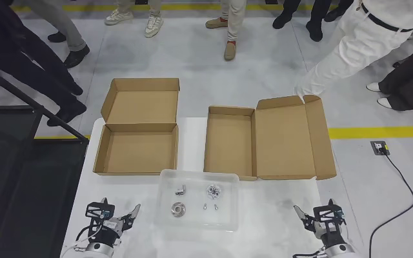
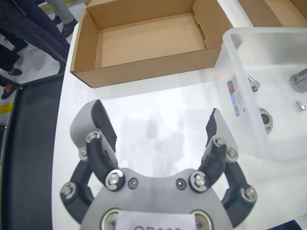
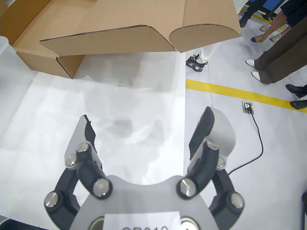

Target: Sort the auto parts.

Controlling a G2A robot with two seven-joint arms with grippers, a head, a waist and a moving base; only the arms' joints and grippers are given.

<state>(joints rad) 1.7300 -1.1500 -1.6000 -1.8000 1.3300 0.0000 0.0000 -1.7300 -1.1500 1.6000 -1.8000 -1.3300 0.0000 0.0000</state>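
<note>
While both sets of fingers stand spread and grip nothing, the left gripper (image 1: 116, 216) sits lower left in the top view and the right gripper (image 1: 317, 216) lower right, over the white bench (image 1: 271, 219). Between them, at bottom centre, a clear plastic bin (image 1: 198, 173) holds the auto parts (image 1: 213, 191): small grey metal pieces, one of them a ringed flange (image 1: 177, 208). The print on its wall label (image 2: 236, 95) is too small to read. Beyond it, at mid-frame, a left cardboard box (image 1: 137, 151) and a right cardboard box (image 1: 229, 145) lie open.

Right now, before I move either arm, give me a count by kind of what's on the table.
Cardboard boxes: 2, both open
Clear plastic bin: 1
Metal parts: 5, all in the bin
Total: 8
</note>
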